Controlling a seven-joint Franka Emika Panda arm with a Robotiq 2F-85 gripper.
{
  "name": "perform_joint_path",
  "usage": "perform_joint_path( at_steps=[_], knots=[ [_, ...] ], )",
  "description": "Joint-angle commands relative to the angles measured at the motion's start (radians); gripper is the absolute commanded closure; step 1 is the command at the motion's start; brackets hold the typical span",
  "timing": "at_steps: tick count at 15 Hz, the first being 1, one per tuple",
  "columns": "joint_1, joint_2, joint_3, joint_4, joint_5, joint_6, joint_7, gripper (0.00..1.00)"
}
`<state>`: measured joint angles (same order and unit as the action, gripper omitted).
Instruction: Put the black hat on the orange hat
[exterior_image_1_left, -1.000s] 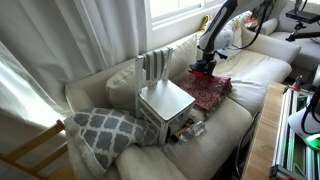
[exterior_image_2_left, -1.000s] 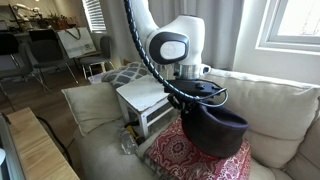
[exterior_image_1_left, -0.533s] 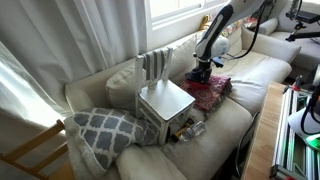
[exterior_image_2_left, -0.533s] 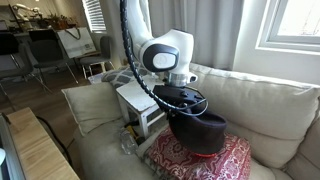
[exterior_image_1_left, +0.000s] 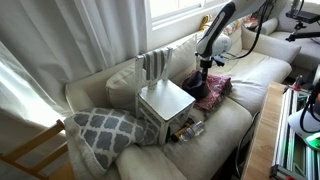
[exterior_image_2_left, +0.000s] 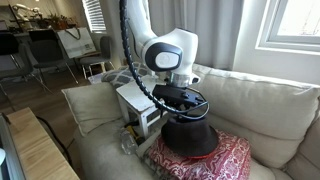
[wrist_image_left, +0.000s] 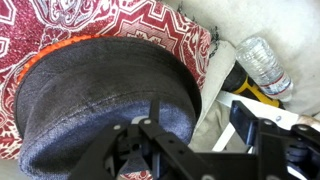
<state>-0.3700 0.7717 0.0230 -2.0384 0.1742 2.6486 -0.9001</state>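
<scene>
black hat (exterior_image_2_left: 188, 138), red patterned cloth (exterior_image_2_left: 236, 160), cream sofa (exterior_image_1_left: 256, 68), window (exterior_image_1_left: 176, 8)

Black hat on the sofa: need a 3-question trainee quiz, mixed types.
1. True or false: in the wrist view the black hat sits over the orange hat, leaving only an orange edge showing.
2. What lies under the hats? A) red patterned cloth B) grey patterned pillow C) white box top
3. Fill in: the clear plastic item beside the cloth is a ____.
Key: 1 true; 2 A; 3 bottle.
</scene>
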Motion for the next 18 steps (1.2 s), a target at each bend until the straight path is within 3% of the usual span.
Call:
perform_joint_path(
  at_steps=[1, 5, 7, 11, 12, 18],
  knots=[
    [-0.084, -0.080, 0.059, -0.010, 0.012, -0.067, -0.018, 0.00],
    [-0.191, -0.215, 0.138, -0.016, 0.092, -0.147, -0.153, 0.00],
    [-0.211, -0.282, 0.144, -0.016, 0.155, -0.187, -0.232, 0.00],
    [-0.187, -0.394, 0.085, 0.007, 0.228, -0.351, -0.327, 0.00],
    [-0.143, -0.347, 0.054, 0.023, 0.221, -0.289, -0.292, 0.00],
    [-0.111, -0.356, 0.023, 0.025, 0.226, -0.307, -0.295, 0.00]
  ],
)
